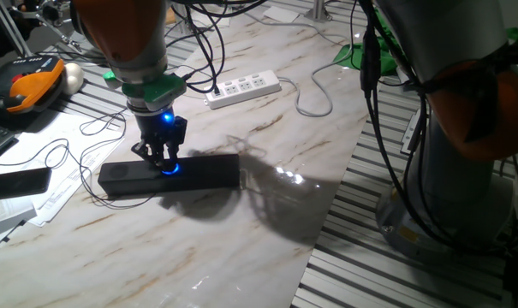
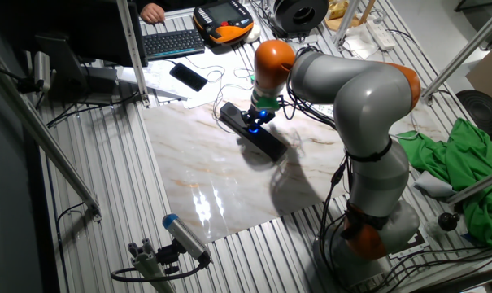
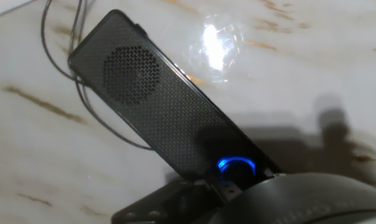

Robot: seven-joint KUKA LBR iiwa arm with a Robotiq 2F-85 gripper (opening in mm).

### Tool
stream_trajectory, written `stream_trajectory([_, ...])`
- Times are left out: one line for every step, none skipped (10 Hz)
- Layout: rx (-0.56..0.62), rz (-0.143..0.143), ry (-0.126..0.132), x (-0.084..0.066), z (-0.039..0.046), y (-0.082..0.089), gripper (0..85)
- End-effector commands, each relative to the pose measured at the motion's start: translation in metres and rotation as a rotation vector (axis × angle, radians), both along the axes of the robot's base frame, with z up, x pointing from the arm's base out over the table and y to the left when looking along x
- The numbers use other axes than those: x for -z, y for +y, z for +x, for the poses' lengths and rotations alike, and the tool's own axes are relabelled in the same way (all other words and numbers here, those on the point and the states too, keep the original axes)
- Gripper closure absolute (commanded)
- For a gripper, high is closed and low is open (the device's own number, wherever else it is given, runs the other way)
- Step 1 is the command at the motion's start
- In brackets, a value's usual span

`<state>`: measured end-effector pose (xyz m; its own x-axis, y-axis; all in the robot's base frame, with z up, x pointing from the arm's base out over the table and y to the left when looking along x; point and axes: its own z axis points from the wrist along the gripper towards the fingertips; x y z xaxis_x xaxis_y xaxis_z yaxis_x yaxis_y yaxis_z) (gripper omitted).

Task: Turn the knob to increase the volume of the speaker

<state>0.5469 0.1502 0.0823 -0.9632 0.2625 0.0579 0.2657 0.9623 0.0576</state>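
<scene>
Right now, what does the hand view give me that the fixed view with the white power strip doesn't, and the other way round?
Only the hand view shows the speaker grille close up, with its round driver mesh and the thin cable looping beside its far end. Only the fixed view shows the white power strip, the flat black phone and the gripper standing down over the bar. Both show the speaker on the marble table and the knob glowing blue. The jaws are closed on it.
</scene>
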Motion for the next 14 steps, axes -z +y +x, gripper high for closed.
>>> stream_trajectory([0.011, -0.002, 0.0, 0.0, 0.0, 0.0, 68.0])
stream_trajectory([0.031, -0.003, 0.0, -0.0001, -0.0001, 0.0, 68.0])
stream_trajectory([0.051, -0.006, 0.001, -0.0003, -0.0004, 0.0002, 68.0])
stream_trajectory([0.074, -0.006, 0.001, -0.0002, -0.0005, 0.0003, 68.0])
stream_trajectory([0.095, -0.006, 0.001, -0.0003, -0.0006, 0.0004, 68.0])
stream_trajectory([0.12, -0.007, 0.003, -0.0003, -0.0008, 0.0006, 68.0])
stream_trajectory([0.149, -0.004, 0.002, -0.0004, -0.0009, 0.0009, 68.0])
stream_trajectory([0.171, -0.002, -0.001, -0.0003, -0.001, 0.001, 68.0])
stream_trajectory([0.191, 0.001, 0.0, -0.0004, -0.0011, 0.0011, 68.0])
stream_trajectory([0.205, 0.001, -0.002, -0.0004, -0.0014, 0.0016, 68.0])
stream_trajectory([0.225, 0.003, -0.002, -0.0008, -0.0016, 0.0023, 68.0])
stream_trajectory([0.243, 0.008, -0.002, -0.0007, -0.0018, 0.0025, 68.0])
stream_trajectory([0.259, 0.009, -0.002, -0.0007, -0.0022, 0.0029, 68.0])
stream_trajectory([0.279, 0.009, -0.008, -0.0011, -0.0024, 0.0037, 68.0])
